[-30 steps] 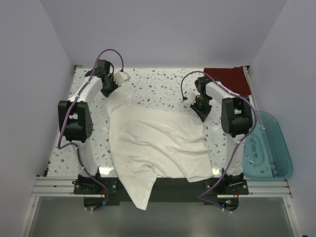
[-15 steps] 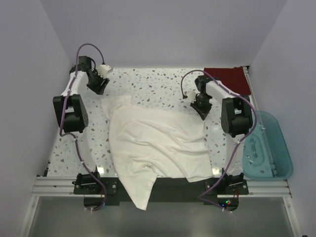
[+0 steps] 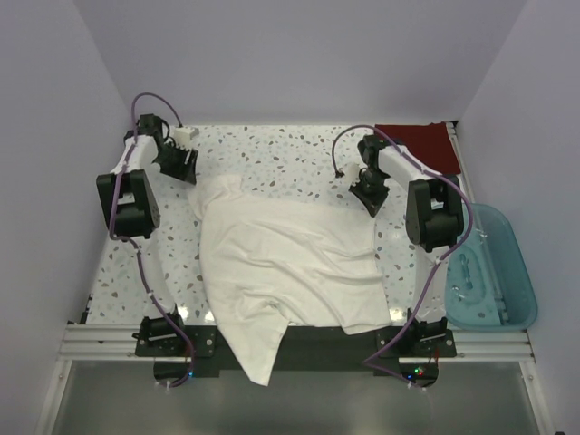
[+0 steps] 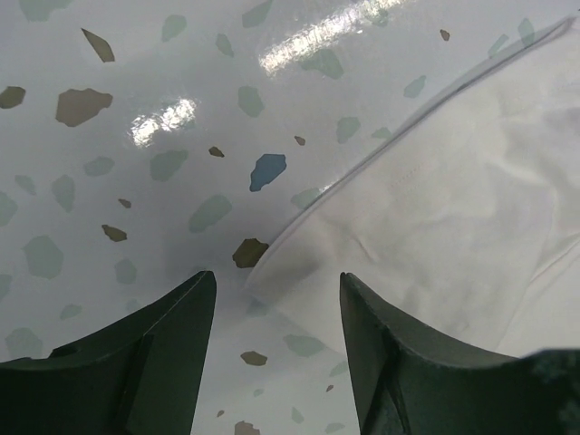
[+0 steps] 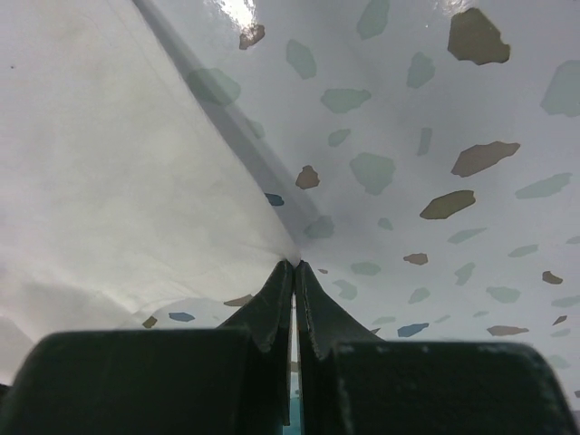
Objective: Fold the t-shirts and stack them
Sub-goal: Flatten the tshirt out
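Note:
A large white t-shirt (image 3: 290, 263) lies crumpled over the speckled table (image 3: 272, 149), its near end hanging past the front edge. My left gripper (image 3: 186, 165) hovers open at the far left, just off the shirt's far-left corner. In the left wrist view that corner (image 4: 435, 199) rests on the table ahead of the open left gripper (image 4: 276, 283), with nothing between the fingers. My right gripper (image 3: 372, 205) is shut on the shirt's far-right corner; the right wrist view shows the cloth (image 5: 136, 172) pinched at the tips of the right gripper (image 5: 295, 265). A dark red folded t-shirt (image 3: 419, 145) lies at the far right corner.
A translucent teal bin (image 3: 485, 267) sits off the table's right side, beside the right arm. Walls close in the table at the back and both sides. Bare speckled tabletop shows along the far edge between the two grippers.
My left gripper has opened, let go of the shirt's far-left corner and swung left toward the back-left corner. The corner now lies on the table. The right gripper has stayed put.

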